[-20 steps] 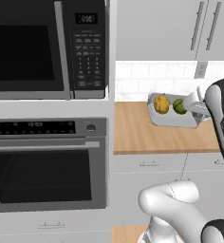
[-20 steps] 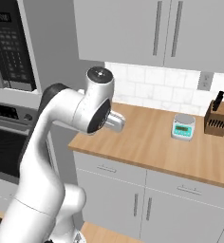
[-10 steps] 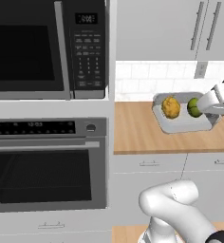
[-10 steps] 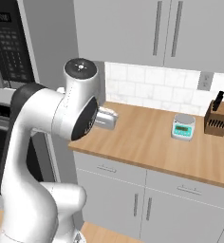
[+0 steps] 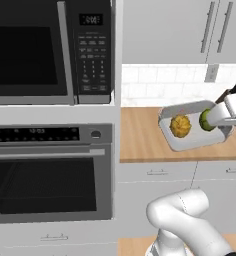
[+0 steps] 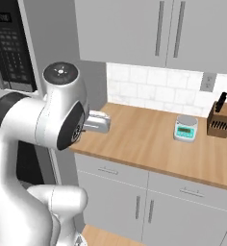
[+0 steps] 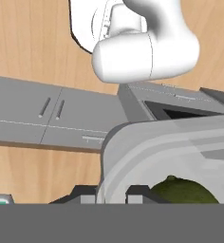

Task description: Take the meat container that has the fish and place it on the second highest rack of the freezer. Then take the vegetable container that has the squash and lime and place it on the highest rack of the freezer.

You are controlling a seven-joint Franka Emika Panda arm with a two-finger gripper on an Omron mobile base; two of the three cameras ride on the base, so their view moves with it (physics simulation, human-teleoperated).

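Jaws pinched on rim of veg container, gripper holding it up in the air above the counter. Squash + lime inside, lime nearest the fingers; oven and microwave off to the left.

Glossy white rounded-link robot arm with smooth bulbous plastic shells; dark grey circular joint cap on top of the elbow, dark disc on its side; white curved base link; no cables, markings.
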